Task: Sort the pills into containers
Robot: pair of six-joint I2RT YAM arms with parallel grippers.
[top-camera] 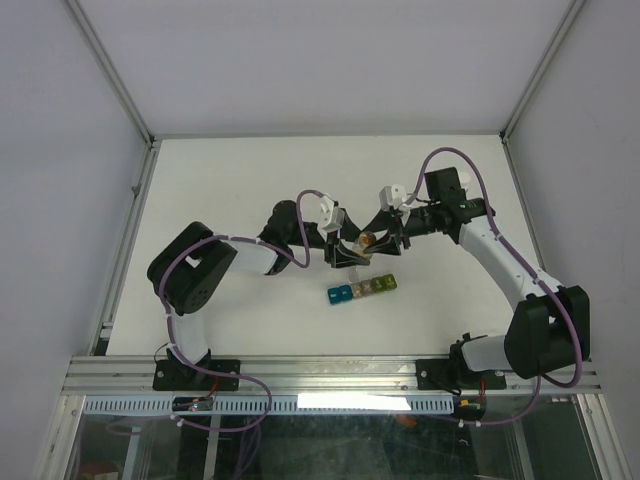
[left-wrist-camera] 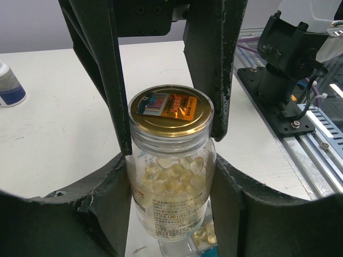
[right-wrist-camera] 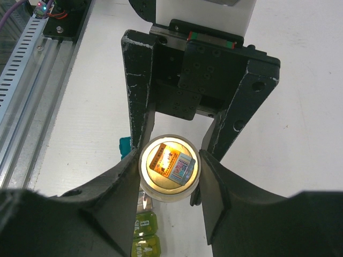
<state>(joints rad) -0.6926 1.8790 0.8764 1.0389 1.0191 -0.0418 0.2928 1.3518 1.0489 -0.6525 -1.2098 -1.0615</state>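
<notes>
A small clear pill bottle [left-wrist-camera: 171,214] with a gold lid [left-wrist-camera: 170,110] is held above the table, and my left gripper [left-wrist-camera: 170,184] is shut on its body. Pale yellow pills [left-wrist-camera: 172,174] fill its upper half. My right gripper [right-wrist-camera: 169,171] faces the lid [right-wrist-camera: 169,166] end-on, with a finger pressed against each side of it. In the top view the two grippers meet at the bottle [top-camera: 368,240], left gripper [top-camera: 347,250] and right gripper [top-camera: 388,236]. The containers [top-camera: 362,289], a strip of coloured cells, lie just below it. Some cells hold pills.
Yellow-green cells [right-wrist-camera: 146,235] and a teal cell [right-wrist-camera: 125,145] of the strip show under the right gripper. A second small bottle [left-wrist-camera: 8,85] lies on the table at the far left of the left wrist view. The metal rail [top-camera: 330,375] runs along the near edge.
</notes>
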